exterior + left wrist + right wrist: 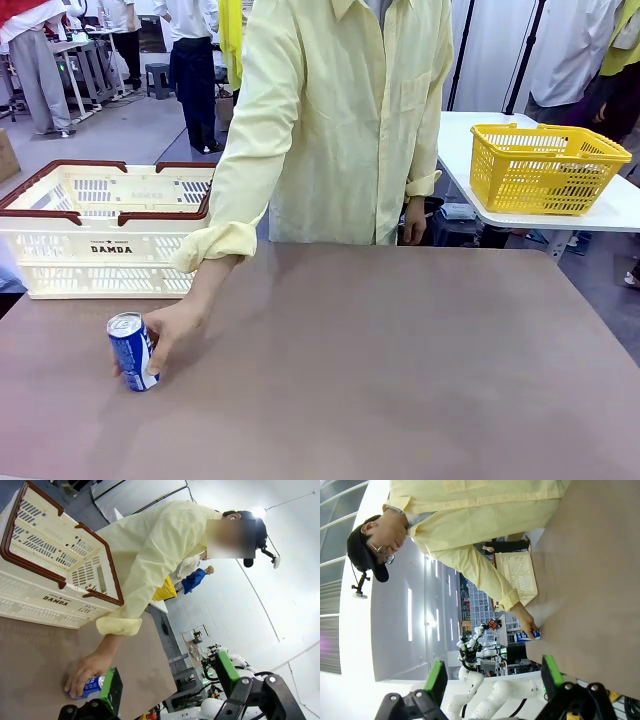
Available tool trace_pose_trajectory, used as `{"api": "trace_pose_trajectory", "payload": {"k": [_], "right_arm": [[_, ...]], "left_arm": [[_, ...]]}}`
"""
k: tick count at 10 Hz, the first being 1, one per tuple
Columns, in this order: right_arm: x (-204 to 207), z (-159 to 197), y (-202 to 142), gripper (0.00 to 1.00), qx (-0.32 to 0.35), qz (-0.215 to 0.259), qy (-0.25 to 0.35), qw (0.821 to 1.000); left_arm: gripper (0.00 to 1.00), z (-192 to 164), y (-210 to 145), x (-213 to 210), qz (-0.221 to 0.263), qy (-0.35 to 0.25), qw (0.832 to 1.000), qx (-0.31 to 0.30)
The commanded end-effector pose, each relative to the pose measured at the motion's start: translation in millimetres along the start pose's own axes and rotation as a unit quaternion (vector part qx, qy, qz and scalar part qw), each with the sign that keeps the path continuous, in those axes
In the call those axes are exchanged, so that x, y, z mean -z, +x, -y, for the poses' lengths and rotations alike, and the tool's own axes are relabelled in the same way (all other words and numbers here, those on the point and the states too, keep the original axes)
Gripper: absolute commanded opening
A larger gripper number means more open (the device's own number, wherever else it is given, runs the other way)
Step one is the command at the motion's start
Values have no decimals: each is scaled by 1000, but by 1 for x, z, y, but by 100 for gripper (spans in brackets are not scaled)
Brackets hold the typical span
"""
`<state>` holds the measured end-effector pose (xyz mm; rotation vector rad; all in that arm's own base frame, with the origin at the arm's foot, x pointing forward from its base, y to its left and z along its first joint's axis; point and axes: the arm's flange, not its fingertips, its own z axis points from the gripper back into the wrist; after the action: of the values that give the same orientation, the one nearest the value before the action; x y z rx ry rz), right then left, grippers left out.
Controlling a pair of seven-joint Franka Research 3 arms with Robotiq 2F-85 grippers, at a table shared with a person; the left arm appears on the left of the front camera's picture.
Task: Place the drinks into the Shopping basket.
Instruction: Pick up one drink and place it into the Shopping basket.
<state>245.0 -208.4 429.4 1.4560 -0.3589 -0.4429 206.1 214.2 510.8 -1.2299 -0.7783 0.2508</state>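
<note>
Hovering wide open and empty, the left hand point(168, 676) and right hand point(493, 676) have 1 blue can point(132, 351), held by a person on the desk point(400, 380) before the Shopping basket point(110, 247), likely to grasp next.

A blue drink can point(133, 352) with white lettering and a silver top. A cream-white slotted Shopping basket point(60, 250) with dark red-brown rim handles and black "DAMDA" lettering. A dull brown table point(420, 370). A pale yellow shirt point(340, 120). A bright yellow mesh basket point(545, 170) on a white table point(625, 205). The left gripper point(170, 680) and right gripper point(494, 677) are black with green pads point(227, 672).
</note>
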Motion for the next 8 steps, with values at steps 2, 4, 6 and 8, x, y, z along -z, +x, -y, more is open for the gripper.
{"api": "trace_pose_trajectory", "payload": {"k": [2,4,6,8], "right_arm": [[-4,-1,-2,100,-8,-8,-7,1000],[-4,-1,-2,100,-8,-8,-7,1000],[-4,-1,-2,100,-8,-8,-7,1000],[-4,-1,-2,100,-8,-8,-7,1000]], "left_arm": [[100,1,2,-2,3,-9,1000,9],[100,1,2,-2,3,-9,1000,9],[100,1,2,-2,3,-9,1000,9],[100,13,-13,-30,-2,-8,1000,-17]]}}
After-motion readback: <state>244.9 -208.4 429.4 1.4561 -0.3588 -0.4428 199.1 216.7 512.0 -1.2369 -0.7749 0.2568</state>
